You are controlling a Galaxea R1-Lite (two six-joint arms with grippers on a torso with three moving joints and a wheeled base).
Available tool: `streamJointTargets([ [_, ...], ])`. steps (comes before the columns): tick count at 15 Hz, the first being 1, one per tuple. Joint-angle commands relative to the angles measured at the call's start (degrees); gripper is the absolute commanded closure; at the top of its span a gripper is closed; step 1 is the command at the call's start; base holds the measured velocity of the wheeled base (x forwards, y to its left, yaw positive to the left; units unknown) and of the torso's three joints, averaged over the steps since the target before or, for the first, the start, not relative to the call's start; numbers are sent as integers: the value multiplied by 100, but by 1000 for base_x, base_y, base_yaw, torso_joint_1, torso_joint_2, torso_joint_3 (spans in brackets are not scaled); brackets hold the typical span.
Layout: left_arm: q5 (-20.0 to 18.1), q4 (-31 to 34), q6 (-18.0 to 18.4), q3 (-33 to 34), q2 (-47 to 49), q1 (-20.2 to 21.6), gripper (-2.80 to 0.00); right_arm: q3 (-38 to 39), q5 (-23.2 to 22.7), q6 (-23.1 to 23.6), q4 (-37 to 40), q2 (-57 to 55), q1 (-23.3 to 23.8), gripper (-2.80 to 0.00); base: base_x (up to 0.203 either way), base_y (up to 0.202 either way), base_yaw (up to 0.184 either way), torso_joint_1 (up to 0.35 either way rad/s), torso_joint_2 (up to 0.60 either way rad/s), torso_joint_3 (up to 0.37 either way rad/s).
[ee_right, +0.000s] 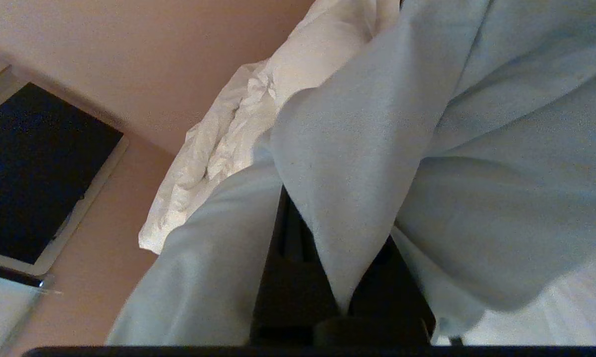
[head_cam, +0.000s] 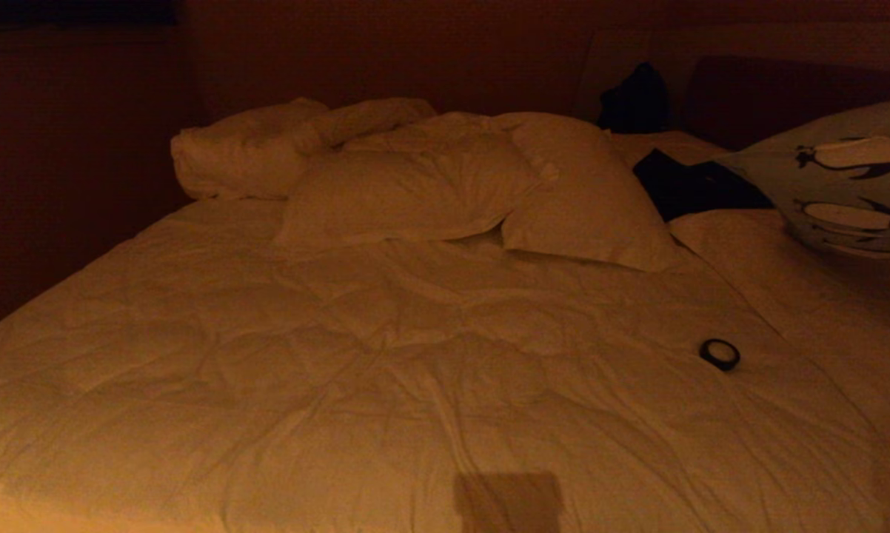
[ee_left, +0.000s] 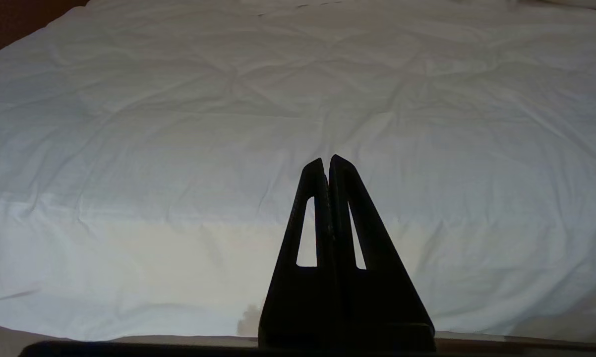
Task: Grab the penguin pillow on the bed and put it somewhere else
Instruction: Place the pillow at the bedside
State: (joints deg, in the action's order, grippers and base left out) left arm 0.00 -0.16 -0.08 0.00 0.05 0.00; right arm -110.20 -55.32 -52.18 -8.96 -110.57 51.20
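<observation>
- We find the penguin pillow (head_cam: 845, 178) raised off the bed (head_cam: 415, 355), at its right side.
- We read it as soft and light; the right gripper (ee_right: 327, 258) is pinched on a fabric fold.
- We see the left gripper (ee_left: 326, 163) closed, empty.

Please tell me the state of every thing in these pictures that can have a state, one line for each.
penguin pillow: lifted off the bed, at the right edge of the head view.
right gripper: shut on the pillow's fabric.
left gripper: shut, empty, above the duvet.
duvet: wrinkled, spread flat.
white pillows: lying crumpled at the head end.
black ring: lying on the duvet.
</observation>
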Motion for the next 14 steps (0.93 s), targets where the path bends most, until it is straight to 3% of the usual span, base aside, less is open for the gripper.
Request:
streamJointTargets([
  [1,0,-2,-1,18,4,0,0,-1,-25,-29,-29,-53,22,0,0,0,0,0,0,0],
  [7,0,-2,-1,18,4,0,0,-10,-40,-29,-106,-334,13,0,0,0,0,0,0,0],
  [14,0,-2,-1,18,4,5,0,113,-1155,37,-193,-388,13,0,0,0,0,0,0,0],
])
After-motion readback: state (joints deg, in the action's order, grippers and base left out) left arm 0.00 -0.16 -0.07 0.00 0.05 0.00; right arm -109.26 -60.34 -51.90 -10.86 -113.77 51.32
